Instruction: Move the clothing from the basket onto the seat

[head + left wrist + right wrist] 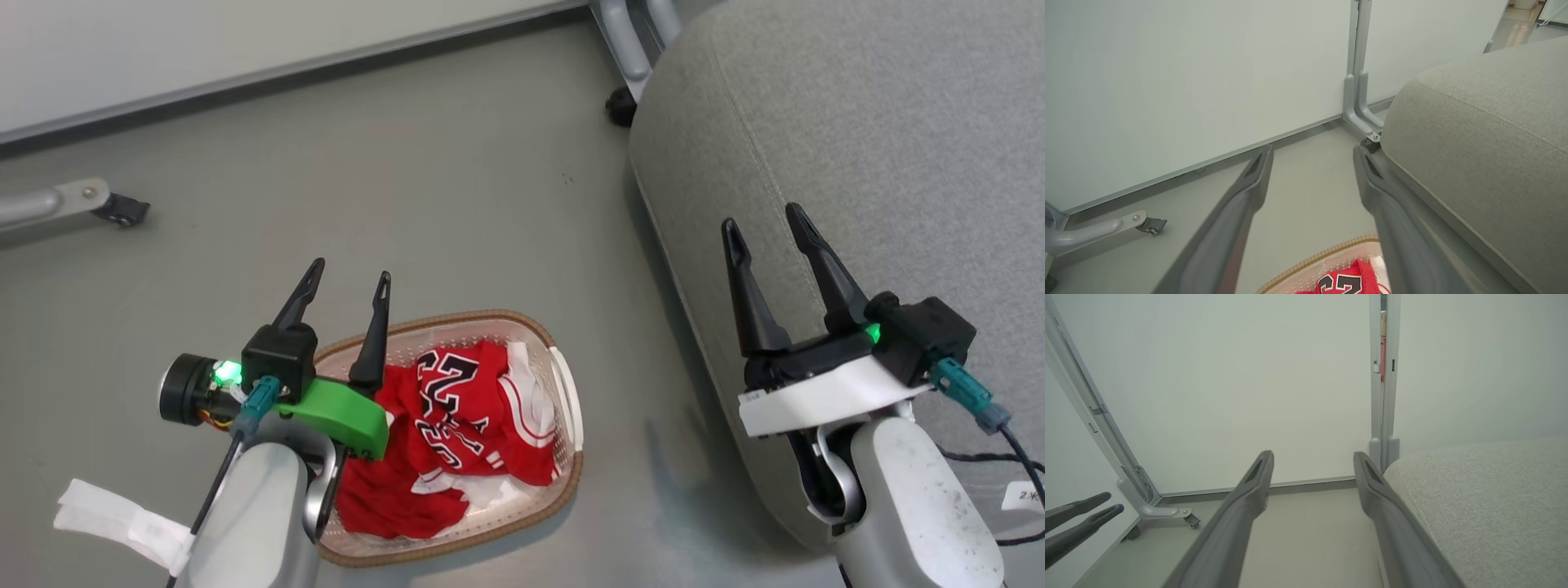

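Lying in the basket [566, 384], red clothing [457, 425], left pincer [350, 270] apart, empty, right pincer [761, 216] apart by the seat [882, 147]

seat [857, 122]: matt woven cloth | basket [457, 333]: perforated plastic, woven-look rim | clothing [465, 408]: smooth cloth | floor [408, 188]: smooth, matt

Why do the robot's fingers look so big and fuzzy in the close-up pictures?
Left wrist view: the left gripper sits right by a wide lens, so its fingers look huge and soft. Right wrist view: same for the right gripper. Head view: clothing sharp.
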Controlling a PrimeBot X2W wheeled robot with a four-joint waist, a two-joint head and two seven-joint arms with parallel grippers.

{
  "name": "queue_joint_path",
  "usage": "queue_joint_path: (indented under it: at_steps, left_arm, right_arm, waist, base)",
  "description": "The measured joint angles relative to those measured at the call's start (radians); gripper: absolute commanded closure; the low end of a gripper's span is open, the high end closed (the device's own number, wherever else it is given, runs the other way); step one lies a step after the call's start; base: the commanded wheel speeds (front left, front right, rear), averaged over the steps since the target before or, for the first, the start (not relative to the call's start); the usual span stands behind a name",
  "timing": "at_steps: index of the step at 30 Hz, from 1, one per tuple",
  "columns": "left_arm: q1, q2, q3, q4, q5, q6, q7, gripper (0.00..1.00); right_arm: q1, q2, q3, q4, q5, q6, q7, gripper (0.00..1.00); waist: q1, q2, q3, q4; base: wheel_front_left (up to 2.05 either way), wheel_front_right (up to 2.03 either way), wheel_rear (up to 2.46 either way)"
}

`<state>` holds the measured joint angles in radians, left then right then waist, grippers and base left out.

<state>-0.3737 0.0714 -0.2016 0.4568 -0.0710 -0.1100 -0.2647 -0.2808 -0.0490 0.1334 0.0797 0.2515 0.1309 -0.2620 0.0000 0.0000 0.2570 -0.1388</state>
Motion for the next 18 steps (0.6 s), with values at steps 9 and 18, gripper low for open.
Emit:
queue_joint_path:
  at_steps: [9, 18]
  left_arm:
    - [-0.125, 0.045, -0.047, 0.133, 0.028, -0.013, 0.0, 0.0]
    - [-0.241, 0.08, -0.128, 0.31, 0.042, -0.018, 0.0, 0.0]
  right_arm:
    - [-0.098, -0.001, 0.012, -0.06, 0.043, 0.0, -0.002, 0.0]
    - [-0.161, 0.0, 0.022, -0.087, 0.074, 0.0, -0.002, 0.0]
  waist:
    - [0.0, 0.0, 0.161, -0.079]
    - [0.0001, 0.0, 0.319, -0.135]
  base:
    - [0.0, 0.0, 0.0]
    - [0.0, 0.0, 0.0]
